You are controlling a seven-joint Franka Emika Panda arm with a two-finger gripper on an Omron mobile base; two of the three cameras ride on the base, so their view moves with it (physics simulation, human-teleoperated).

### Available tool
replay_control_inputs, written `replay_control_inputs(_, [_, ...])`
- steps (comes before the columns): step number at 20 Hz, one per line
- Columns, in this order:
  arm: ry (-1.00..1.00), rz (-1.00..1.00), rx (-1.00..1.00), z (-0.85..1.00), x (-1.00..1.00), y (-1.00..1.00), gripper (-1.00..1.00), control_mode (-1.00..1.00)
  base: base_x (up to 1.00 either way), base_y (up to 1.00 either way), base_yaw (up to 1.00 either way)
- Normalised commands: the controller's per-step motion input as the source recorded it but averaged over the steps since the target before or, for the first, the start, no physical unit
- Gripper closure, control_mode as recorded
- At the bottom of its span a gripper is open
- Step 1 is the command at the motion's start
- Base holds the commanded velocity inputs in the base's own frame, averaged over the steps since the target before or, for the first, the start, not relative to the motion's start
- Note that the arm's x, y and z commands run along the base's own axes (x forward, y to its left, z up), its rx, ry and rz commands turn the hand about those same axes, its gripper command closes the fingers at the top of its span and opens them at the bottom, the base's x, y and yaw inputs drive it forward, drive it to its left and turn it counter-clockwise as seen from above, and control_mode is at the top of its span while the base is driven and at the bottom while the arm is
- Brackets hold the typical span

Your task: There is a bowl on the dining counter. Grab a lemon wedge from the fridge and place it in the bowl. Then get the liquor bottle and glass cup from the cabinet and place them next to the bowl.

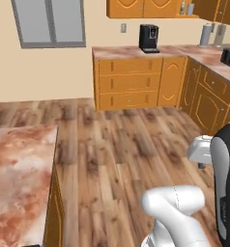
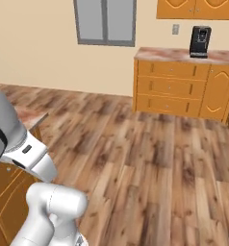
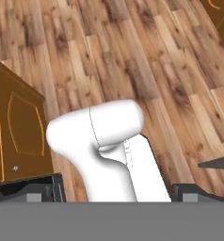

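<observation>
The task looked barely begun: the claw [image 3: 112, 197] stood spread wide and held nothing, its dark fingertips far apart at the bottom of the hand view, which looked down over wooden floor [image 3: 147, 56]. A corner of the dining worktop [image 1: 20, 183] with its reddish marbled top lay at the lower left of the left base view, and the part in sight carried no bowl, so the bowl probably sat further along, out of frame. Everything remained to do: fetching the lemon wedge, then the bottle and the cup. The left base view took in more of the far wall than its twin: an open stretch of wall cabinet [image 1: 136, 7] with what may have been the bottle and cup [image 1: 187, 8] on its shelf, though they were too small to be sure, and a paper towel roll [image 1: 205, 34] on the corner worktop. Both base views showed the coffee machine [image 2: 200, 41] and the window [image 2: 106, 21]; the right one gave just a sliver of the dining worktop beside the arm.
</observation>
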Motion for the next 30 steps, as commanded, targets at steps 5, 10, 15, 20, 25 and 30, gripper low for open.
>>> replay_control_inputs(5, [0.00, 0.00, 0.00, 0.00, 0.00, 0.00, -1.00, 1.00, 1.00, -0.53, -0.01])
replay_control_inputs(10, [0.00, 0.00, 0.00, 0.00, 0.00, 0.00, -1.00, 1.00, 1.00, -0.78, 0.00])
replay_control_inputs(15, [0.00, 0.00, 0.00, 0.00, 0.00, 0.00, -1.00, 1.00, 1.00, -0.83, 0.00])
replay_control_inputs(20, [0.00, 0.00, 0.00, 0.00, 0.00, 0.00, -1.00, 1.00, 1.00, -0.60, 0.00])
replay_control_inputs(25, [0.00, 0.00, 0.00, 0.00, 0.00, 0.00, -1.00, 1.00, 1.00, -0.28, -0.10])
replay_control_inputs(30, [0.00, 0.00, 0.00, 0.00, 0.00, 0.00, -1.00, 1.00, 1.00, -0.12, -0.19])
